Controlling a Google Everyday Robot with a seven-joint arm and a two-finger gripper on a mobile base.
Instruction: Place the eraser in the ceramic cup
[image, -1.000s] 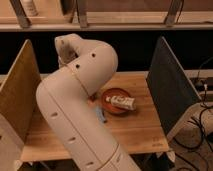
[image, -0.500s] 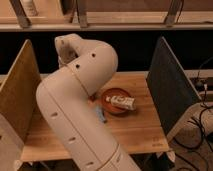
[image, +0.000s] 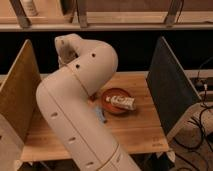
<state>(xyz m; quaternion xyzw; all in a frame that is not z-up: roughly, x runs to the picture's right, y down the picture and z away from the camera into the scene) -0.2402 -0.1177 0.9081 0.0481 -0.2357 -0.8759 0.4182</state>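
Note:
A reddish-brown ceramic cup, low and wide, stands on the wooden table right of centre. A white oblong block with dark markings, which looks like the eraser, lies inside it. A small blue object lies on the table just left of the cup, against my arm. My big white arm rises from the bottom centre and bends back at the upper left. My gripper is hidden behind the arm and does not show.
A tan upright panel bounds the table on the left and a dark grey one on the right. Cables hang at the far right. A metal rail and shelf run along the back.

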